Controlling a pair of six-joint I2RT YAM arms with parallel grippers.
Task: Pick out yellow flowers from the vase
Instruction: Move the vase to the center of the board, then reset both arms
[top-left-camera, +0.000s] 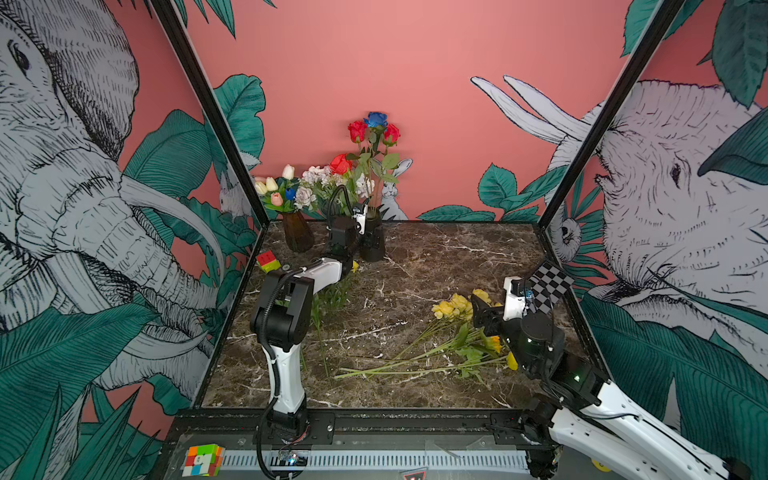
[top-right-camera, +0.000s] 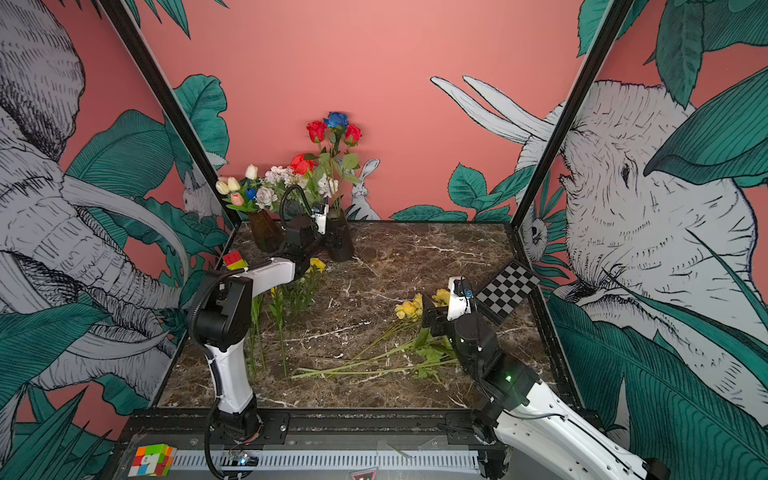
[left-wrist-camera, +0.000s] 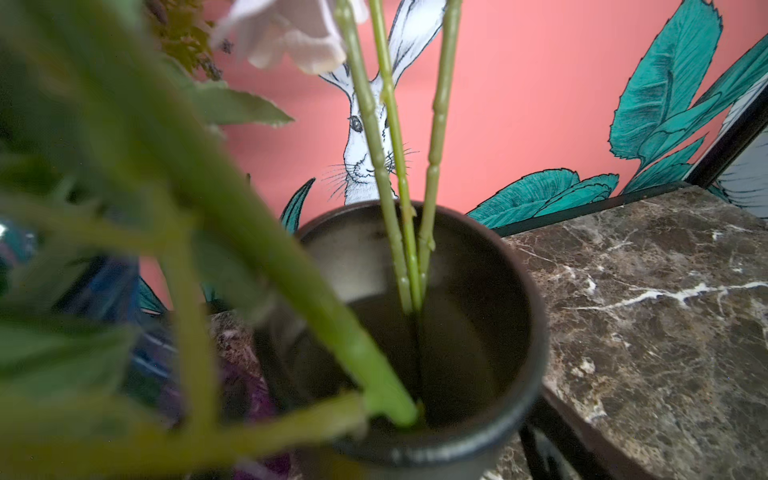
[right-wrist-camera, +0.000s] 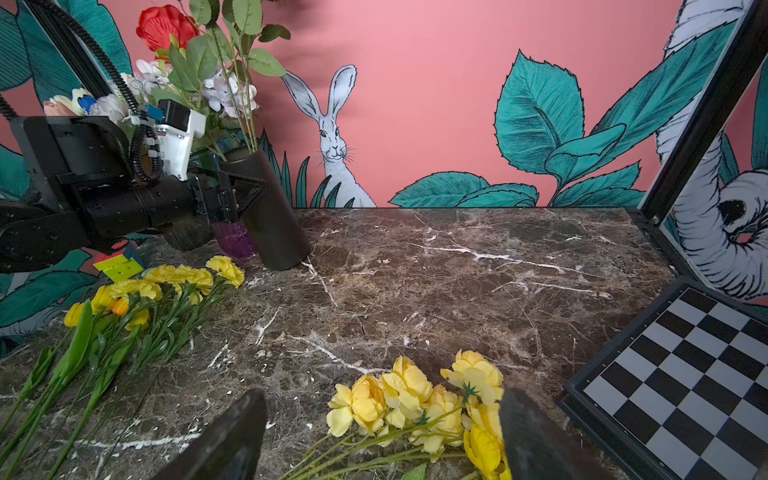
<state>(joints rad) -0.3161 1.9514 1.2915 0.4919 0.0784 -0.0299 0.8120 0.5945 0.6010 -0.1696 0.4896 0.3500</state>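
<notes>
Over yellow flowers (right-wrist-camera: 419, 386), right pincer (right-wrist-camera: 382, 397) wide, empty

The bench (top-left-camera: 436, 257) is dark brown marble veined with white. On it lie yellow flowers (right-wrist-camera: 407, 395) with green stems and leaves, a black-and-white checkerboard (right-wrist-camera: 681, 374) in a black frame, and a cube (top-left-camera: 268, 261) of red, green and yellow. The black vase (top-left-camera: 372, 245) carries red roses (top-left-camera: 357, 129) and a blue rose (top-left-camera: 376, 119) on pale green stems, and the brown vase (top-left-camera: 297, 235) has white, pink and blue tulips (top-left-camera: 272, 185). The wall (top-left-camera: 415, 83) is salmon pink, printed with teal leaves, grey-white line-drawn elephants and a white rabbit (right-wrist-camera: 334, 141).
</notes>
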